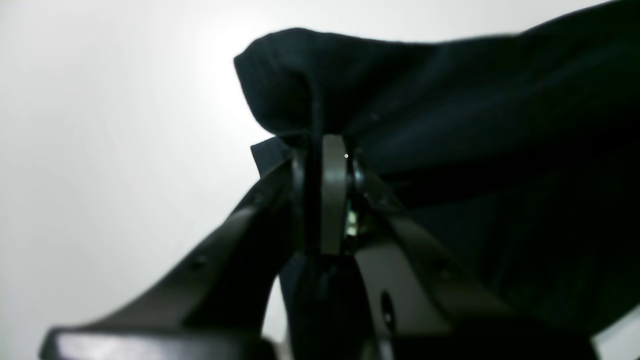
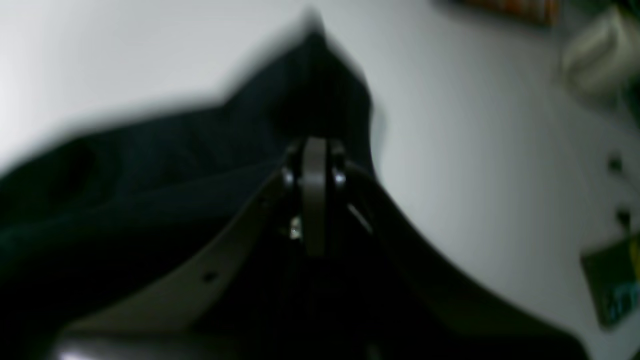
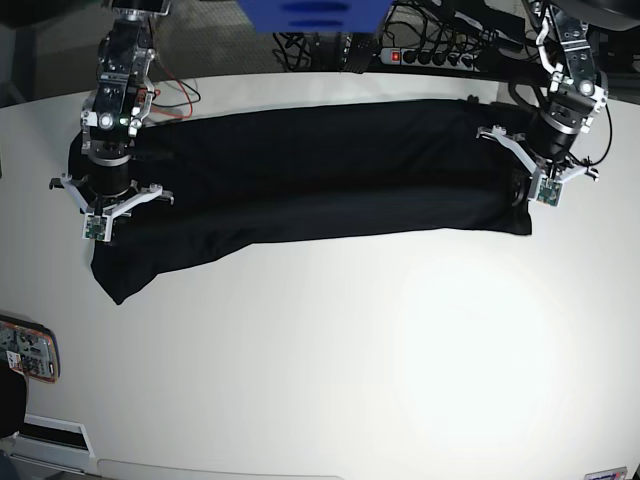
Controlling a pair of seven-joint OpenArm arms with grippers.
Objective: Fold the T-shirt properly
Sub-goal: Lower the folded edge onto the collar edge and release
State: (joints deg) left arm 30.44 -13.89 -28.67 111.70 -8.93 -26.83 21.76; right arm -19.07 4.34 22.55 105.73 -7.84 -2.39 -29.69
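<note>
The black T-shirt (image 3: 320, 190) lies stretched in a long band across the far half of the white table (image 3: 350, 350). My left gripper (image 3: 528, 192) is at the band's right end, shut on a bunched fold of the cloth; the left wrist view shows the T-shirt (image 1: 450, 100) puckered over the gripper (image 1: 325, 142). At the band's left end my right gripper (image 3: 103, 205) is likewise shut on the fabric. In the blurred right wrist view the T-shirt (image 2: 150, 165) rises to a peak above the gripper (image 2: 315, 145).
A phone-like object (image 3: 25, 350) lies at the table's front left edge. Behind the table are a power strip (image 3: 430, 55), cables and a blue object (image 3: 310, 15). A green item (image 2: 615, 285) and a pale object (image 2: 600, 55) show at the right of the right wrist view.
</note>
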